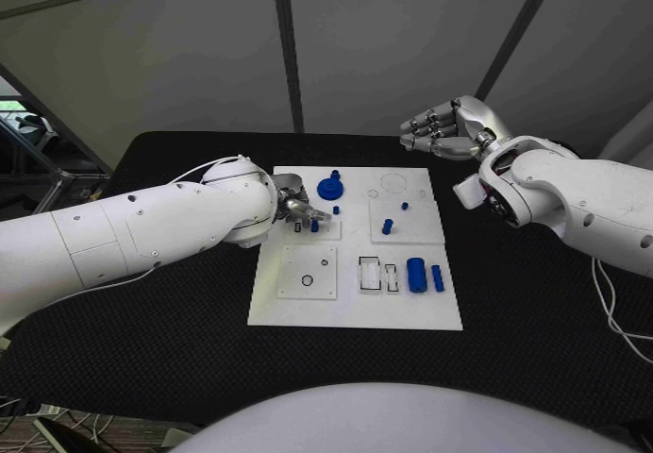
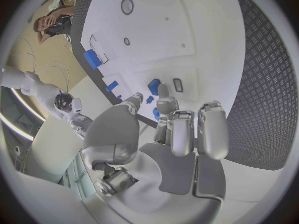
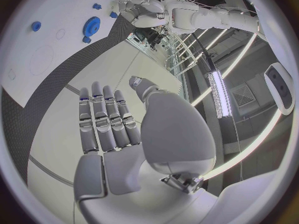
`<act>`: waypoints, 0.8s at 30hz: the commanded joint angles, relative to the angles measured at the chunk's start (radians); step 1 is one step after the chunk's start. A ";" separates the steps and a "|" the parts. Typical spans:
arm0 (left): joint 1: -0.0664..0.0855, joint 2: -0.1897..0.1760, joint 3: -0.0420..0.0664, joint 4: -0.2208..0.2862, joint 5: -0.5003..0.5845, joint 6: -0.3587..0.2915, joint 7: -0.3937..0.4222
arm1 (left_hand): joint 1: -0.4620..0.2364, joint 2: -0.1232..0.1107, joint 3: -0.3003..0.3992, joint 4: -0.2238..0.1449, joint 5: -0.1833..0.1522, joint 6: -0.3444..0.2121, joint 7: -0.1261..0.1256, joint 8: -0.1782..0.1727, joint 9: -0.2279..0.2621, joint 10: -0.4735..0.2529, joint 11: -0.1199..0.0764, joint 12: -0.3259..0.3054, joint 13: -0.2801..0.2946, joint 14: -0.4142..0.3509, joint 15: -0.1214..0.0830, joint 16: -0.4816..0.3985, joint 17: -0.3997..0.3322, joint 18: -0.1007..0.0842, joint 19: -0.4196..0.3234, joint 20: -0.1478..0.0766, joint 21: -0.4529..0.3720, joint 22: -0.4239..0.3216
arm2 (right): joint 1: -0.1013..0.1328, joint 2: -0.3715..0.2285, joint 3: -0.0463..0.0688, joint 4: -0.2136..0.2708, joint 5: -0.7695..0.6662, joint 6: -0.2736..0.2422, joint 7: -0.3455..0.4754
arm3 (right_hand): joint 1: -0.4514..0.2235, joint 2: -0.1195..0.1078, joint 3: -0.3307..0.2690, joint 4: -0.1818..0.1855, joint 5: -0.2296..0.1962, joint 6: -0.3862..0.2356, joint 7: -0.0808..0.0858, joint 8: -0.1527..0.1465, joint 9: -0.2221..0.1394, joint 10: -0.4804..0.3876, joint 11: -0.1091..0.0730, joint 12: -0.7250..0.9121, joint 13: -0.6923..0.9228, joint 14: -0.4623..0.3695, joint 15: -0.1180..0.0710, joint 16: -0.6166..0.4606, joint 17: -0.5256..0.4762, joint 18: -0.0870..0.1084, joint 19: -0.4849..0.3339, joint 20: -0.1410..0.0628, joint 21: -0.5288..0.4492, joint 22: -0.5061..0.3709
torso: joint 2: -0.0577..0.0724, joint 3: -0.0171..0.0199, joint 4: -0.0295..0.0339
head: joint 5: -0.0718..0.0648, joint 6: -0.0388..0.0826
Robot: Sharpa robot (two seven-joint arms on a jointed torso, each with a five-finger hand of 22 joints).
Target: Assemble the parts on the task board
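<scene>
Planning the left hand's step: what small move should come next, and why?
Probably a short lowering of the left hand: its fingertips sit at a small blue part on the task board, which it doesn't clearly hold yet. The right hand hangs empty, clear of the board.

My left arm reaches in from the left of the task board [image 1: 354,316], and my left hand [image 1: 295,207] is low over the board's upper left area, fingers curled down toward it. I can't tell whether it holds anything. My right hand [image 1: 449,127] hangs raised beyond the board's far right corner, holding nothing, its fingers loosely apart and bent.
</scene>
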 commanded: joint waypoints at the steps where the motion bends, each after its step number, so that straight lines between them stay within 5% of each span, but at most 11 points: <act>1: 0.002 -0.003 0.022 0.007 0.006 -0.021 -0.003 | 0.005 0.005 -0.011 0.001 -0.004 0.007 0.001 -0.001 -0.001 0.002 0.003 0.002 -0.004 0.087 -0.005 -0.002 0.206 -0.082 0.026 -0.008 -0.001 0.070 | 0.002 0.002 0.001 -0.003 -0.001 0.009 0.005 | -0.008 0.000 -0.006 0.000 0.004 -0.003 0.004 -0.003 0.001 -0.005 0.000 0.003 0.000 -0.008 0.002 -0.003 -0.002 0.007 0.007 0.003 -0.007 -0.001 | 0.000 -0.0009 0.0004 | 0.000 0.001; 8: 0.004 -0.029 0.106 0.022 0.010 0.015 0.000 | 0.047 0.008 -0.067 0.011 -0.001 -0.022 0.014 -0.019 -0.010 -0.053 0.014 -0.062 -0.086 0.086 0.003 -0.005 0.203 -0.074 0.010 -0.003 -0.037 0.036 | 0.001 0.003 0.001 -0.011 -0.001 0.010 0.006 | -0.008 0.000 -0.006 0.000 0.004 -0.003 0.004 -0.003 0.001 -0.005 0.000 0.003 0.000 -0.008 0.002 -0.003 -0.002 0.007 0.007 0.003 -0.007 -0.001 | -0.001 0.0009 0.0012 | 0.001 0.003; 11: 0.015 -0.037 0.127 0.008 0.012 0.071 0.001 | 0.074 0.014 -0.089 0.012 0.000 -0.044 0.026 -0.040 -0.021 -0.097 0.024 -0.111 -0.146 0.085 0.012 -0.008 0.200 -0.068 -0.004 0.004 -0.065 0.010 | 0.001 0.003 0.001 -0.013 -0.001 0.010 0.006 | -0.008 0.000 -0.006 0.000 0.004 -0.003 0.004 -0.003 0.001 -0.005 0.000 0.003 0.000 -0.008 0.002 -0.003 -0.002 0.007 0.007 0.003 -0.007 -0.001 | -0.002 0.0015 0.0024 | 0.000 0.004; 18: 0.057 -0.007 0.145 -0.109 0.030 0.204 0.008 | 0.141 0.035 -0.151 0.022 0.001 -0.105 0.070 -0.150 -0.096 -0.159 0.062 -0.171 -0.230 0.075 0.044 -0.031 0.178 -0.058 -0.025 0.031 -0.110 -0.027 | 0.001 0.006 0.001 -0.018 -0.001 0.012 0.005 | -0.008 0.000 -0.006 0.000 0.004 -0.003 0.004 -0.003 0.001 -0.005 0.000 0.003 0.000 -0.008 0.002 -0.003 -0.002 0.007 0.007 0.003 -0.007 -0.001 | 0.001 0.0013 -0.0014 | 0.005 0.013; 24: 0.070 0.061 0.145 -0.264 0.021 0.303 0.009 | 0.162 0.048 -0.181 0.032 0.001 -0.088 0.073 -0.175 -0.125 -0.160 0.065 -0.165 -0.234 0.075 0.047 -0.030 0.179 -0.058 -0.025 0.038 -0.111 -0.025 | 0.001 0.011 0.001 -0.020 -0.001 0.013 0.005 | -0.009 0.000 -0.006 0.001 0.004 -0.003 0.004 -0.003 0.000 -0.005 0.000 0.003 0.000 -0.008 0.002 -0.003 -0.002 0.007 0.007 0.003 -0.008 -0.001 | 0.002 0.0011 -0.0022 | 0.009 0.021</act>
